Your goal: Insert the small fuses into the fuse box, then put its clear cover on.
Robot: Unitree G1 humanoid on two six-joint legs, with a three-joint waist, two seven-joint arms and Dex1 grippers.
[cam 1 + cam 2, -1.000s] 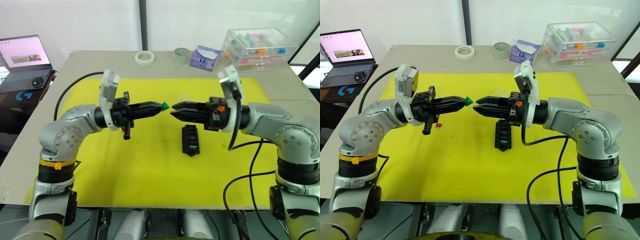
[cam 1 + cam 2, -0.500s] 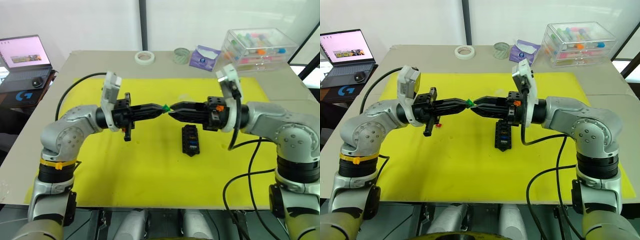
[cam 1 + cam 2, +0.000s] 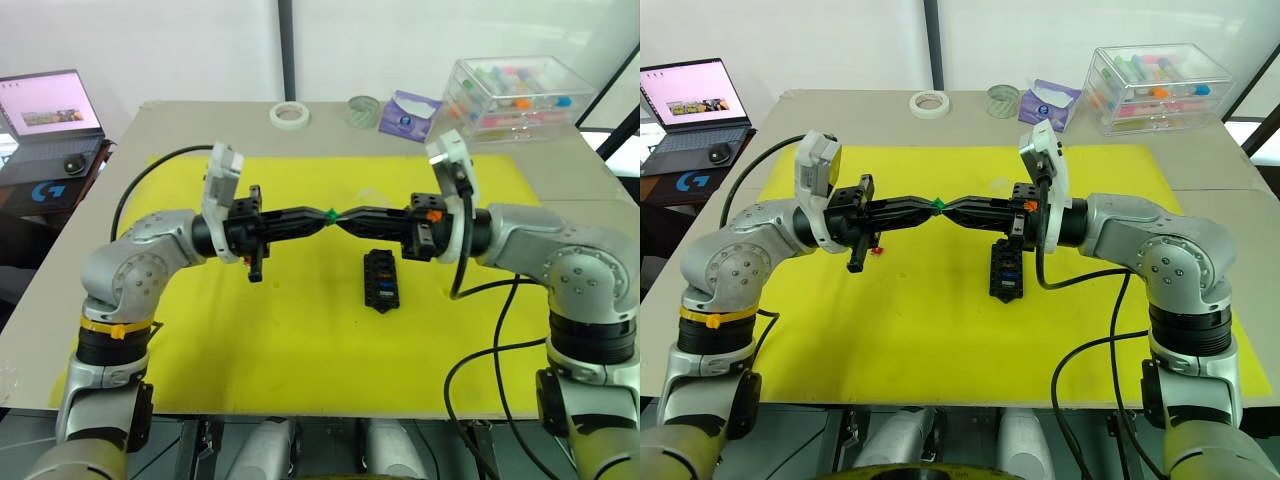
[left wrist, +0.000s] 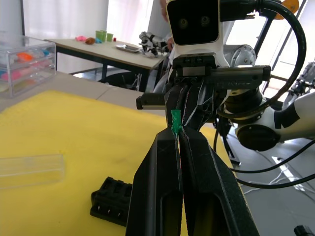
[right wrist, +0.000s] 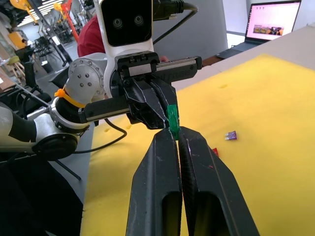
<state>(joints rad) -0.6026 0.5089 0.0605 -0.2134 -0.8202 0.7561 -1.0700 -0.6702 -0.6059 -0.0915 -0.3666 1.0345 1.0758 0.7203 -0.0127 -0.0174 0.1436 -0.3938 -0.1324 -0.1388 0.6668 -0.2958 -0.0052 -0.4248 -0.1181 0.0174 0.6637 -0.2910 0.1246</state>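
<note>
A small green fuse (image 3: 330,214) hangs above the yellow mat (image 3: 300,330), pinched from both sides. My left gripper (image 3: 322,215) is shut on it from the left. My right gripper (image 3: 342,216) is shut on it from the right, tip to tip. The left wrist view shows the green fuse (image 4: 175,123) standing at my closed fingertips; the right wrist view shows the green fuse (image 5: 172,117) the same way. The black fuse box (image 3: 380,280) lies on the mat below the right gripper. The clear cover (image 4: 30,169) lies on the mat beyond the fuse box. A pinkish fuse (image 5: 230,135) and a red fuse (image 3: 876,250) lie loose.
At the table's back stand a large clear storage case (image 3: 520,92), a purple packet (image 3: 408,115), a glass jar (image 3: 363,110) and a tape roll (image 3: 289,114). A laptop (image 3: 45,105) sits off the table's left side. Cables trail from both arms.
The right gripper has moved left to the green fuse and closed on it. The left gripper stayed in place and still holds the fuse.
</note>
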